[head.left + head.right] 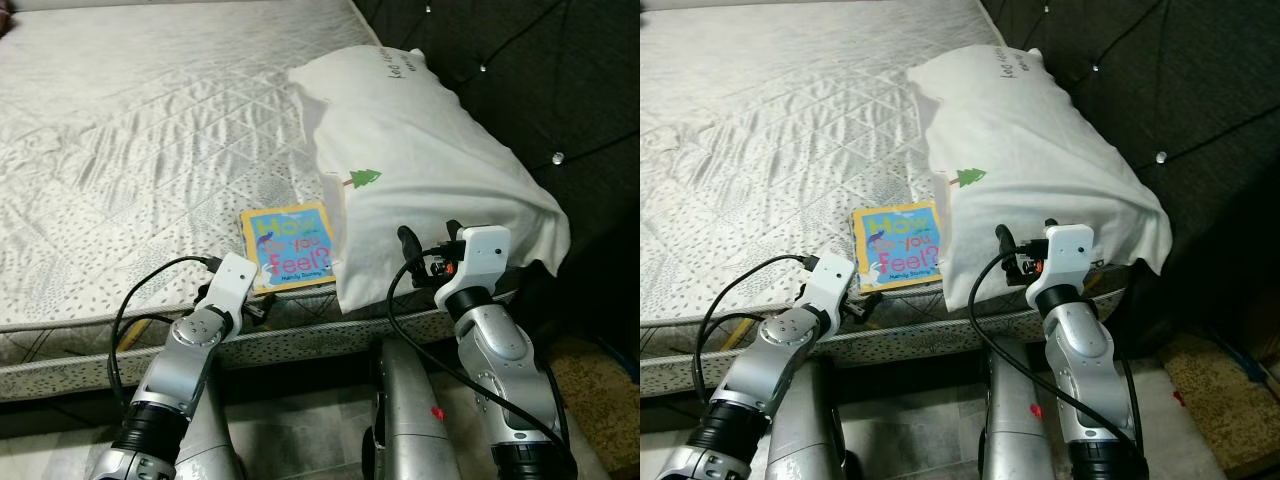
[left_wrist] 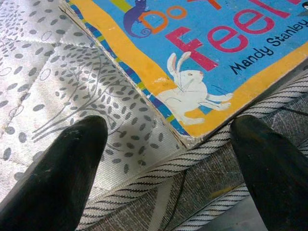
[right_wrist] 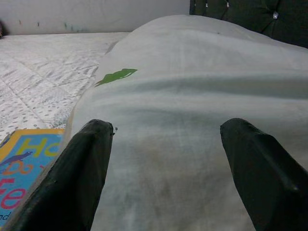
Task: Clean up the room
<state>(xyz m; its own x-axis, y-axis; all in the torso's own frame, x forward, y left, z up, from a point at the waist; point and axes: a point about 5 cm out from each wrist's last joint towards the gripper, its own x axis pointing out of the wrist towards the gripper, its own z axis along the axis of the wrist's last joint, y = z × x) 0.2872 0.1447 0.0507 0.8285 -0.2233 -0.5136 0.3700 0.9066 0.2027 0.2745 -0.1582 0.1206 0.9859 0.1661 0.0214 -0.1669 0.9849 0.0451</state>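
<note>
Nearby, book point(image 1: 288, 246) beside pillow point(image 1: 430, 160) (touching)

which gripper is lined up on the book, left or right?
The left gripper: its open fingers straddle the book's near corner at the mattress edge. The right gripper, also open, faces the pillow.

Quilted satiny cloth mattress point(image 1: 130, 130), soft matt cotton pillow point(image 1: 430, 160), glossy worn cardboard book point(image 1: 288, 246), tufted fabric headboard point(image 1: 540, 80)
</note>
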